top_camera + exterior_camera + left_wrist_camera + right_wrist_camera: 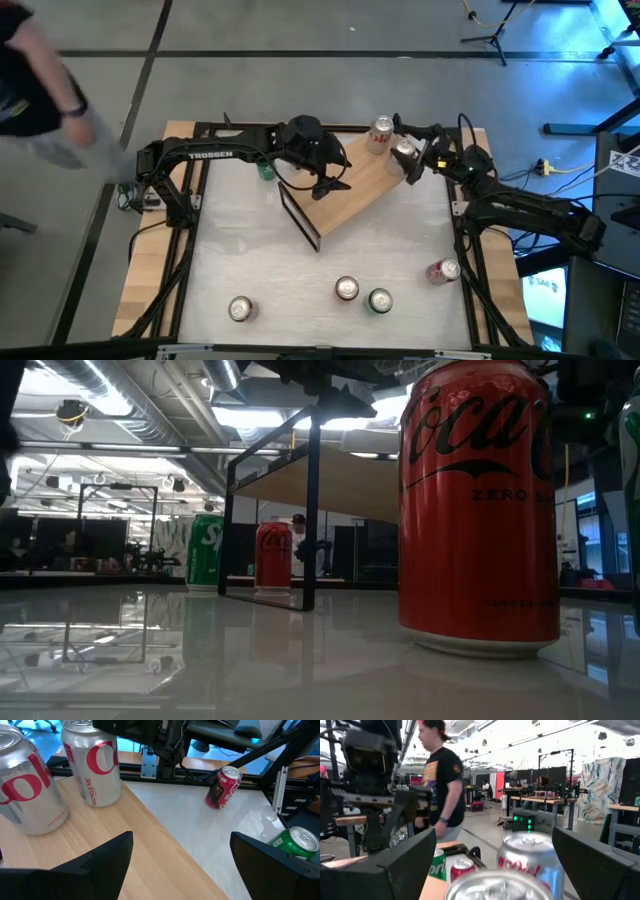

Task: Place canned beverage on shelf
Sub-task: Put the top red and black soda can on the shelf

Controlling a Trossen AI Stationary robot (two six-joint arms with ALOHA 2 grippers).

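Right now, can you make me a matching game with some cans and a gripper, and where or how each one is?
Things:
1. left gripper
2. red can at the table's right edge
3. front green can

States:
A. lying on its side
B. standing upright on the table
C. open above the shelf

Pairs: 1-C, 2-A, 3-B

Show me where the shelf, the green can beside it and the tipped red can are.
shelf (362, 186): high view, bare wood of the plank.
green can (266, 168): high view, its top.
tipped red can (442, 271): high view, its side.
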